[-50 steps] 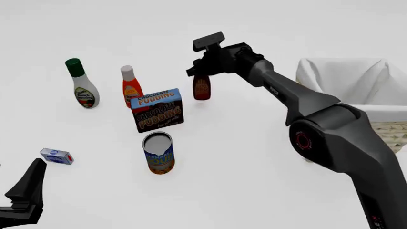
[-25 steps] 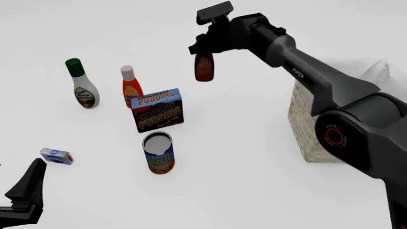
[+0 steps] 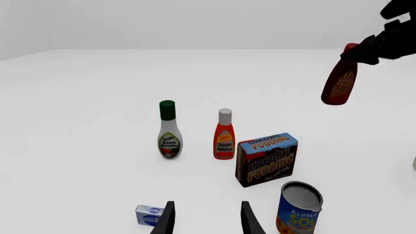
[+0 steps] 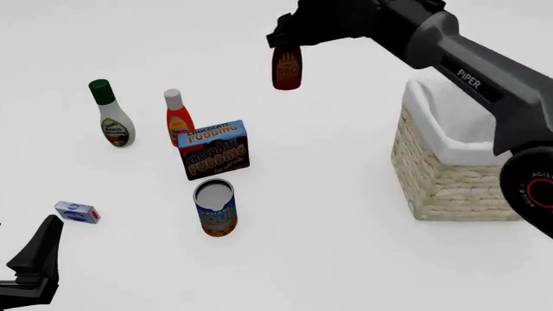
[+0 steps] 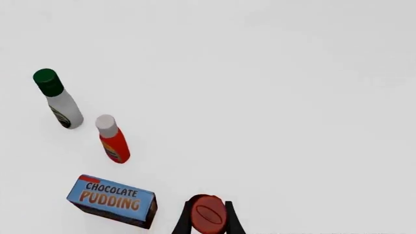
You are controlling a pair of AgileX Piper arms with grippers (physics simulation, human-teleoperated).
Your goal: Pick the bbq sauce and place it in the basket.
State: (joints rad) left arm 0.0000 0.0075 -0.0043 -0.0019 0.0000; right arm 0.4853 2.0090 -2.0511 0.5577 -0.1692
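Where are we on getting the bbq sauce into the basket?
Done: the right claw is shut on the bbq sauce at its cap, and the bottle hangs clear above the table. In hand: the carry, as the bottle sits well to the left of the basket in the front view. Left: move it over the basket and release. The left claw is open, idle.

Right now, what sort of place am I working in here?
It looks like a simulated tabletop, not a real room: a featureless white table and blank backdrop. Groceries stand on it, such as a pudding box and a soup can, with a wicker basket at the right.
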